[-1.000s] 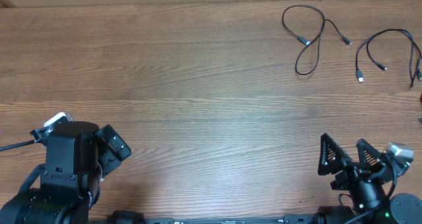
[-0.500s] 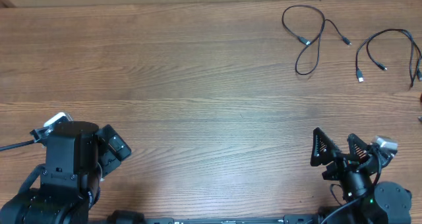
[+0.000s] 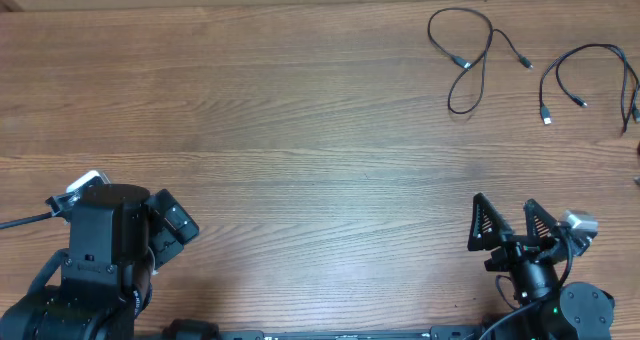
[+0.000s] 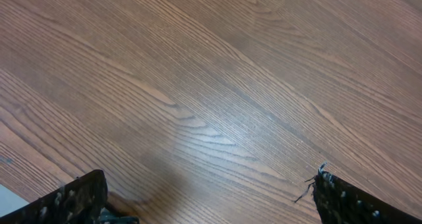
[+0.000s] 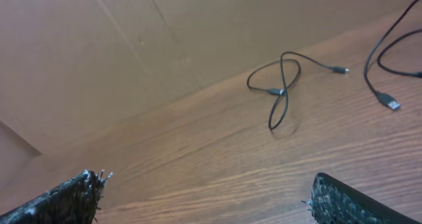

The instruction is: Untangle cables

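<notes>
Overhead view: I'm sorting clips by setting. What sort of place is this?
Likely a robotics lab workbench: a wood-grain table, a robot's left arm and right arm at its near edge, thin black cables lying loose, and a cardboard wall behind.

Pretty roomy here tbh. On the table (image 3: 300, 130), everything to the left of the looped cable (image 3: 487, 48) and in front of it is left as bare wood, so a wide lane is offered from the near side. To its right, only a narrow strip of wood is left before the second cable (image 3: 592, 48), and a third cord (image 3: 634, 105) is seen at the very edge past that. Behind the looped cable, room is cut short by the cardboard wall (image 5: 99, 53).
</notes>
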`<state>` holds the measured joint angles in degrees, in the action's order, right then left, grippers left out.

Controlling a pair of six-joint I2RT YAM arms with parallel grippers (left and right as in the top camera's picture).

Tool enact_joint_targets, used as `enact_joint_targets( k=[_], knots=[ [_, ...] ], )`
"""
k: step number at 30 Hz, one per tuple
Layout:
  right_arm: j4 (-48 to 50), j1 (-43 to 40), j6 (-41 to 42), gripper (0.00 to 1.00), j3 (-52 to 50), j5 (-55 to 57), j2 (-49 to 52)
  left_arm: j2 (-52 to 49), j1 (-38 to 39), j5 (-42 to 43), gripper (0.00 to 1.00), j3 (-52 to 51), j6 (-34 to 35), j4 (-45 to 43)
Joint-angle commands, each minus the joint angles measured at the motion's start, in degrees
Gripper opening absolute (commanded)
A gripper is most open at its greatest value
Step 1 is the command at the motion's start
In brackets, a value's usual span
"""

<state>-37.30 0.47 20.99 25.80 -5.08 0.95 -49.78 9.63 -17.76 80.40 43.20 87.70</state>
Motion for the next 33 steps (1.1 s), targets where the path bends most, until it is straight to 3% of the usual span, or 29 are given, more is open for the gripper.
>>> enact_joint_targets(
  k=[1, 33],
  knots=[
    [2.0, 0.2, 0.0, 1.0, -0.3, 0.5, -0.8, 0.0, -0.2, 0.0, 1.0, 0.7, 0.7, -0.1],
    [13.8, 0.1, 0.0, 1.0, -0.7, 2.4, -0.8, 0.0, -0.2, 0.0, 1.0, 0.7, 0.7, -0.1]
  ],
)
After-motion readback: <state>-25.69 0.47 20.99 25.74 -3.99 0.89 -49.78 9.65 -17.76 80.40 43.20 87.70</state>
